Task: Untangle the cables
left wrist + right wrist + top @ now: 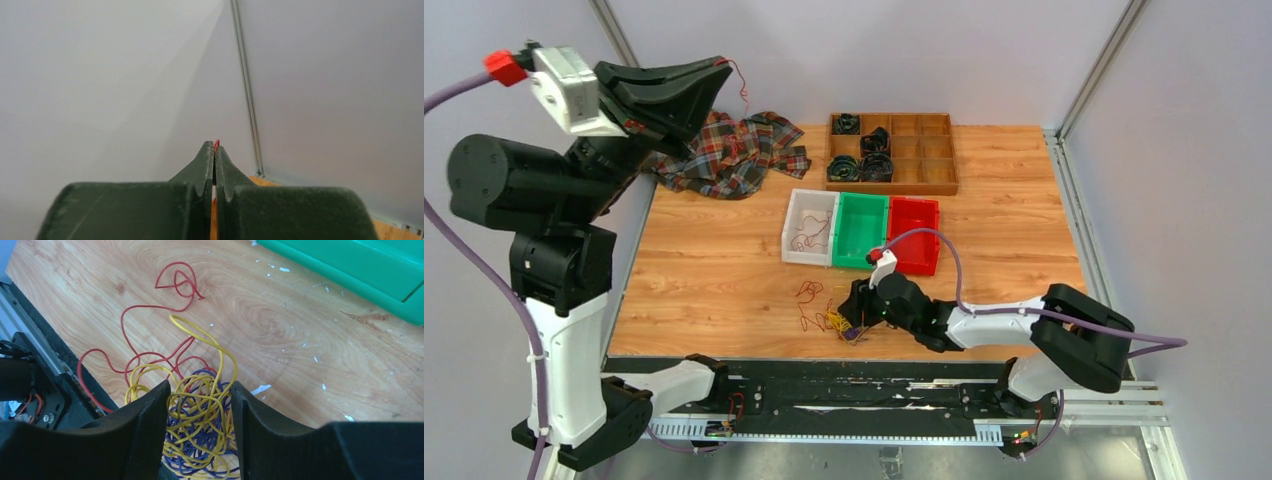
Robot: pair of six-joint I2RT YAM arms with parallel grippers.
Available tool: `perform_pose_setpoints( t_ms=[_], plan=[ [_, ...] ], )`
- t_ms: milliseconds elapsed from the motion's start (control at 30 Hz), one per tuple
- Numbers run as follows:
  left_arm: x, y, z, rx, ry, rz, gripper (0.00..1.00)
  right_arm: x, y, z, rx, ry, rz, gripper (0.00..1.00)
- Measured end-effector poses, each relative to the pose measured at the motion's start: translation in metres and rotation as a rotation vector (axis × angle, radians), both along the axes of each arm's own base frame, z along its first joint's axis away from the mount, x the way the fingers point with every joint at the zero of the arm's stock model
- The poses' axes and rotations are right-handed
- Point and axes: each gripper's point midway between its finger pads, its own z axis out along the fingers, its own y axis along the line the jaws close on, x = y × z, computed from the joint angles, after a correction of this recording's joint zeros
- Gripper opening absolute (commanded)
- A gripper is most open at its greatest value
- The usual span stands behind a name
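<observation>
A tangle of yellow and dark blue cables [200, 425] lies on the wooden table near the front edge, with red cables [150, 335] looping out to its left. The same tangle shows in the top view [832, 322]. My right gripper [200, 390] is low over it, jaws open, one finger on each side of the yellow and blue knot; it also shows in the top view [852, 318]. My left gripper [722, 66] is raised high at the back left, shut on a thin red cable [744, 92] that dangles from its tips. The left wrist view shows the red cable [216, 143] pinched between the tips.
A white bin [792, 232] holding a few red cables, a green bin [861, 232] and a red bin [915, 236] stand side by side mid-table. A wooden compartment tray [924, 152] with black coils is at the back. A plaid cloth [729, 152] lies back left.
</observation>
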Motion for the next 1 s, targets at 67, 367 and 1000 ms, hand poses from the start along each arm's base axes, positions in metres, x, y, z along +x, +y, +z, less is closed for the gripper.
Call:
perform_pose_setpoints(
  t_ms=[67,367,1000],
  plan=[
    [0.01,-0.001,-0.018,0.022,0.033,0.016,0.0,-0.001,-0.002,0.006,0.005,-0.007,0.002,0.49],
    [0.073,-0.012,-0.123,0.173,0.213,0.099,0.01,-0.002,-0.009,0.056,0.078,-0.084,0.004,0.66],
    [0.164,-0.032,-0.313,0.387,0.506,0.142,0.0,0.0,-0.04,0.075,0.063,-0.122,-0.076,0.71]
  ],
)
